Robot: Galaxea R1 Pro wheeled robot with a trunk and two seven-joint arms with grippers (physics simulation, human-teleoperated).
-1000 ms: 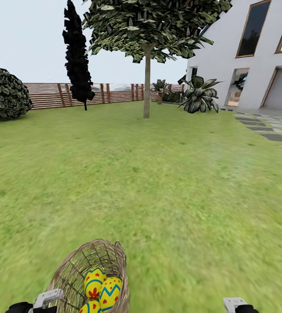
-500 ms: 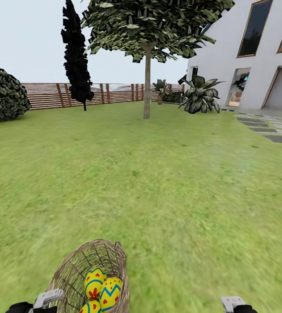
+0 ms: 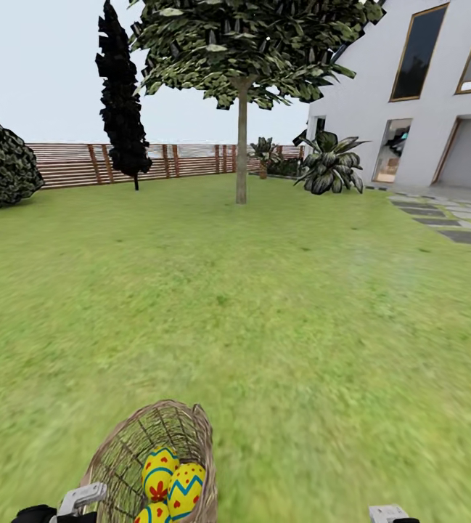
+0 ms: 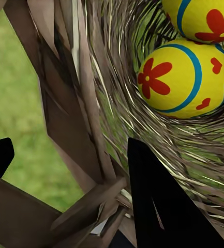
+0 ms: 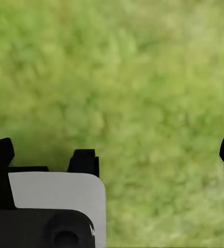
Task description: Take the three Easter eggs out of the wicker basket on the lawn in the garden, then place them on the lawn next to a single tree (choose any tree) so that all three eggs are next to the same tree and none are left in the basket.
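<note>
View: swung a bit, tree [image 3: 242,145] slid left, so still driving there.
Left gripper [image 4: 65,170]: clamped on basket [image 3: 119,454], eggs [image 3: 170,481] inside.
Right gripper [image 5: 117,155]: spread apart, empty.

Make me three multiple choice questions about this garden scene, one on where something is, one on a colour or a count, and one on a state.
1. Where are the Easter eggs?
A. inside the wicker basket
B. on the lawn by the tree
C. on the paved patio

2. What is the eggs' base colour?
A. white
B. yellow
C. purple

3. What is the left gripper doing?
A. hanging open over bare grass
B. holding one egg
C. gripping the basket's rim

Answers: 1 A, the head view shows them in the basket. 2 B, yellow with red and blue markings. 3 C, the left wrist view shows a finger on each side of the woven wall.
</note>
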